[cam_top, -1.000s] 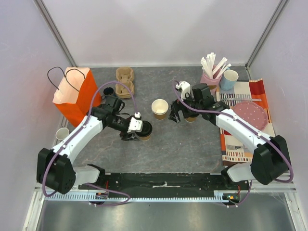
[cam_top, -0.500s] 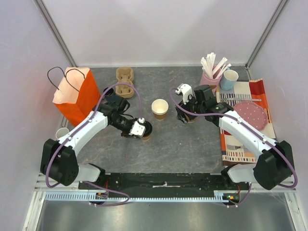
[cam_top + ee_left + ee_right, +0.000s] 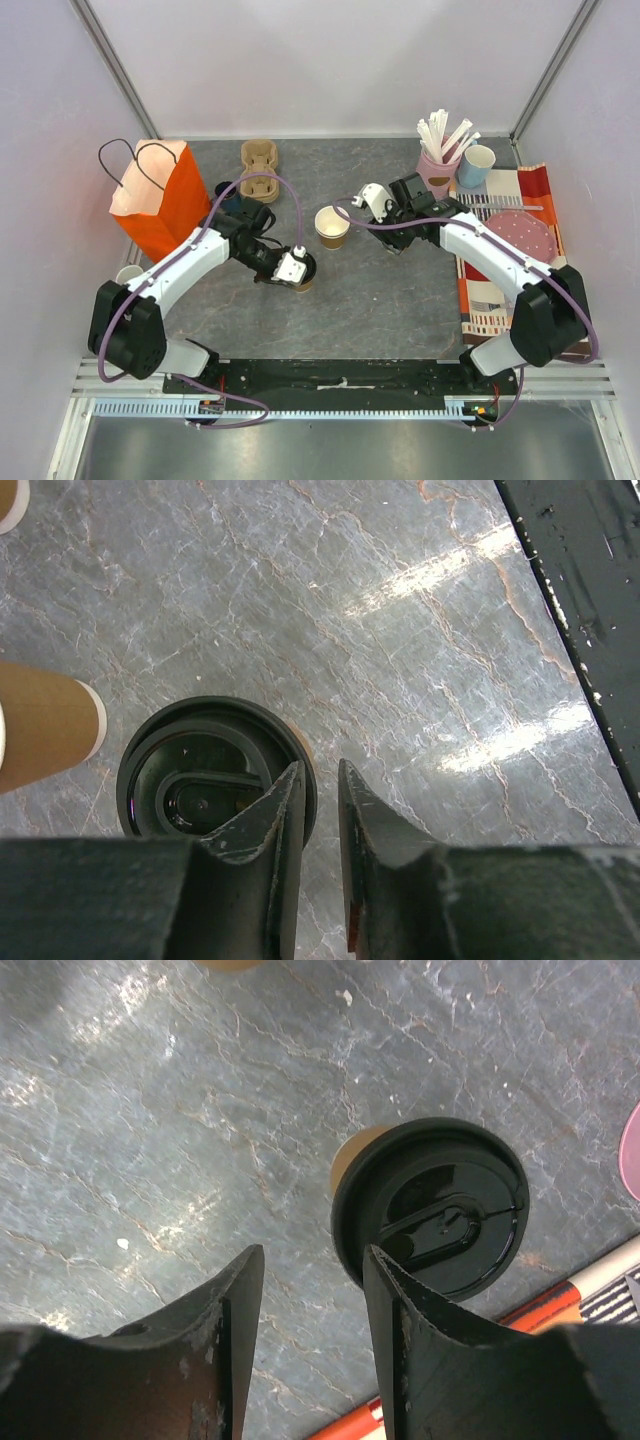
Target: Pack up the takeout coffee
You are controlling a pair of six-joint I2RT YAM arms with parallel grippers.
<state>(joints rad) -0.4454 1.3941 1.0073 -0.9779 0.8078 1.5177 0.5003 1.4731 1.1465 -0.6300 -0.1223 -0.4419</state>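
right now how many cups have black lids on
2: left lidded cup near-left of the open brown cup; right lidded cup to its right, partly hidden from above.

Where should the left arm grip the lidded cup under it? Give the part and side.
Probably the brown wall of the cup just under the lid, from its near side with jaws level. It stands upright and round, and the lid closes the top, so there is no open rim to pinch.

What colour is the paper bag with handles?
The paper bag is orange, clearest in the top external view.
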